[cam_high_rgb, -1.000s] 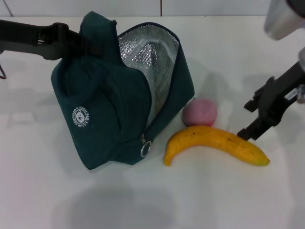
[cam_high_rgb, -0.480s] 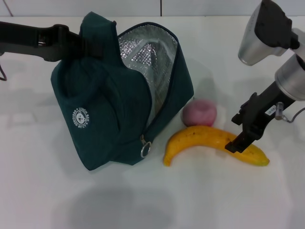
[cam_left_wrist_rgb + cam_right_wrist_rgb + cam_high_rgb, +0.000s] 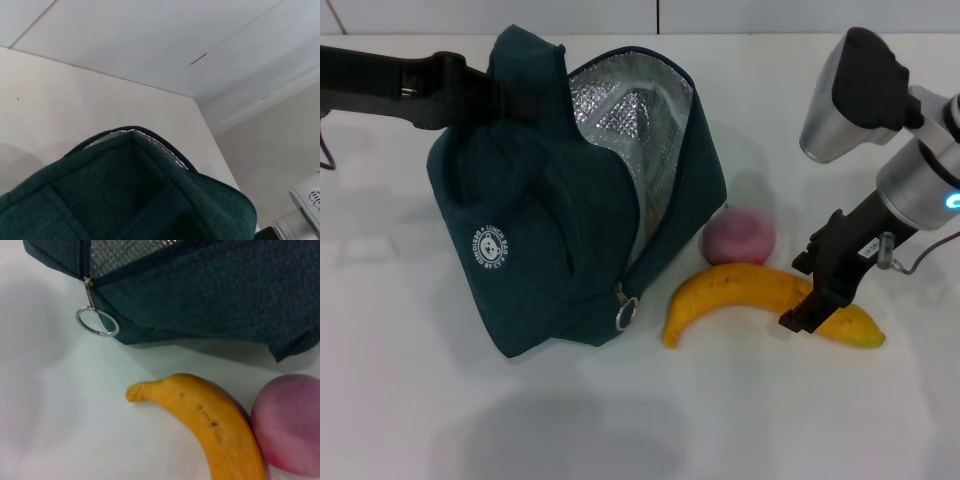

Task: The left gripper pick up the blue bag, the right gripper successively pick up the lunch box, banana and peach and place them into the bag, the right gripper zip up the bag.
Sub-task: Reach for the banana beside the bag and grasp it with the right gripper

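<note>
**Reaching over the banana**

I am lowering my right gripper (image 3: 807,303) with its fingers spread across the banana (image 3: 750,295), yellow, curved, brown-specked, lying on the white table (image 3: 620,420). The pink peach (image 3: 740,237) is touching it behind. Farther left, my left gripper (image 3: 485,90) is gripping the gaping teal bag (image 3: 550,230).

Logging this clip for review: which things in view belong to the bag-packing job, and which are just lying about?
Job: blue bag held open by the left gripper; lunch box inside it; banana under the right gripper; peach.
Lying about: nothing else on the white table.
</note>
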Controlling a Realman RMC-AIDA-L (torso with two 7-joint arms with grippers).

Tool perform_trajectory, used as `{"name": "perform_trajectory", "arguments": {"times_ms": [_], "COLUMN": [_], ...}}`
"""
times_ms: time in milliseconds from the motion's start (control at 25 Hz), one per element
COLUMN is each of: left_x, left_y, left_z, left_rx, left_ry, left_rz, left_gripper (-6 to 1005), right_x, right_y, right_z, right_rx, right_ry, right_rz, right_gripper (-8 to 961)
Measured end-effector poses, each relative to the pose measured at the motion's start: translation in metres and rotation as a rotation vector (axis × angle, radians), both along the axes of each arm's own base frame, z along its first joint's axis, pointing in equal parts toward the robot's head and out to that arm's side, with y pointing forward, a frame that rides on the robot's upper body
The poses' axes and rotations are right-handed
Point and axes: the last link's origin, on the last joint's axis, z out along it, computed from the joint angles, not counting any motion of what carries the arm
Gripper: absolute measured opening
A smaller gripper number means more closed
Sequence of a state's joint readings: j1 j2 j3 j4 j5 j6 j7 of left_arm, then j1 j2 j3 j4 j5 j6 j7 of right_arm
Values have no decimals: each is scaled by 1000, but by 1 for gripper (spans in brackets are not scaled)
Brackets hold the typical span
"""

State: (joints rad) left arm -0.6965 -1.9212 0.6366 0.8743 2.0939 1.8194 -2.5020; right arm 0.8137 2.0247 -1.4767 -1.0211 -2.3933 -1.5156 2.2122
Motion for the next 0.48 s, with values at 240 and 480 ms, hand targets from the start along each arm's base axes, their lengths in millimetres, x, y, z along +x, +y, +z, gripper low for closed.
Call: {"name": "perform_trajectory", "arguments": {"times_ms": [240,480], "left_x": [0,0], "left_y": [0,0], "left_z": [-1,-1], "left_rx": [-1,-2], "left_ry": [-1,-1], "left_rz": [-2,-3], "left_gripper": [49,50], "right_x": [4,5], "right_y": [0,0], "right_z": [-3,-6], "right_rx": [-3,4], "right_ry": [-6,-15], "right_rz": [-8,-2], "right_gripper": [821,816]}}
